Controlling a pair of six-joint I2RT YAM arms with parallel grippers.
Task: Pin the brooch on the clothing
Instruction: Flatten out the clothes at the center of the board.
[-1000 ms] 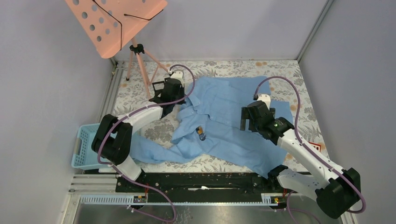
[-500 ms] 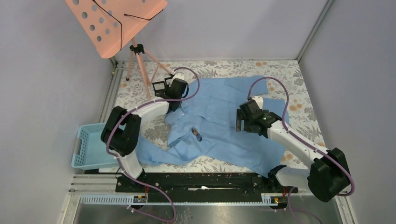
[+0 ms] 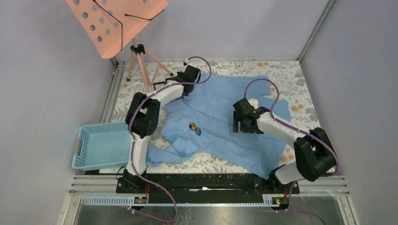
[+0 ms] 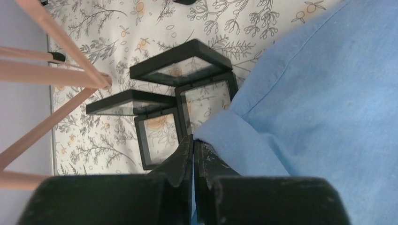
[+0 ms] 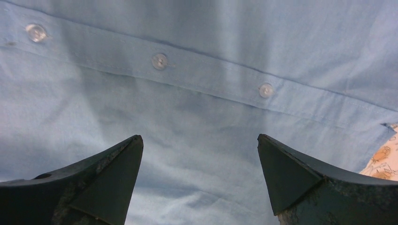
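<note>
The flowered counter (image 3: 225,65) is mostly covered by the blue shirt (image 3: 234,140). It lies crumpled across the middle of the top view, with one sleeve trailing to the lower left. At upper centre of that view the left gripper (image 4: 193,140) is closed tight on a folded edge of the shirt, just beside two small black boxes (image 4: 180,70). Right of centre, the right gripper (image 5: 199,143) hangs over the button strip with its jaws wide apart and nothing between them. Three buttons (image 5: 159,61) run across the top of its own view. The brooch (image 3: 194,127) lies on the cloth left of centre, well apart from both grippers. It is too small to tell whether its pin is through the fabric.

The step in hand looks like pulling the shirt flat for pinning. The pinched edge is best drawn gently toward the upper left, so the thin cloth tightens without tipping the brooch off or knocking the boxes. The right gripper would best pin the cloth down near the button strip as an anchor.
</note>
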